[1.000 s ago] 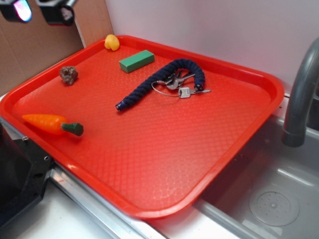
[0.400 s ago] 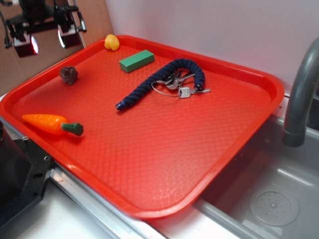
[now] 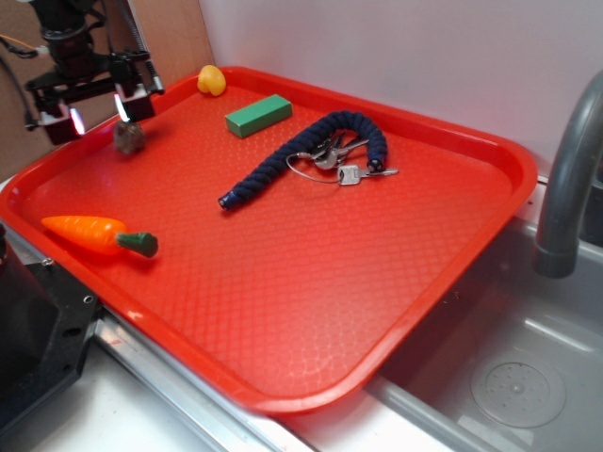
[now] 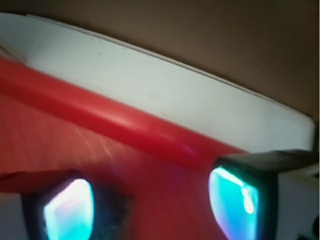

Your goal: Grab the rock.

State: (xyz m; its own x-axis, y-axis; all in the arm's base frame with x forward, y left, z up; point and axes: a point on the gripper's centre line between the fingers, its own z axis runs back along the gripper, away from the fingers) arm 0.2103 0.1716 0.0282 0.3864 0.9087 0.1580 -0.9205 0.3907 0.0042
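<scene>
Gripper (image 3: 95, 111) has dropped lower since the earlier frame, jaws wide, now just above and partly covering the rock (image 3: 129, 138). Rock unmoved, near the red tray's (image 3: 471, 247) far-left rim. Also on tray: yellow toy (image 3: 211, 80), green block (image 3: 258, 115), navy rope with keys (image 3: 341, 160), toy carrot (image 3: 97, 234). Tray middle and near side are open.

The black pincer (image 3: 94, 105) covers the top of the small lumpy grey-brown rock (image 3: 130, 139). In the wrist view everything is motion-blurred, the rock (image 4: 112, 212) a dark smear.
</scene>
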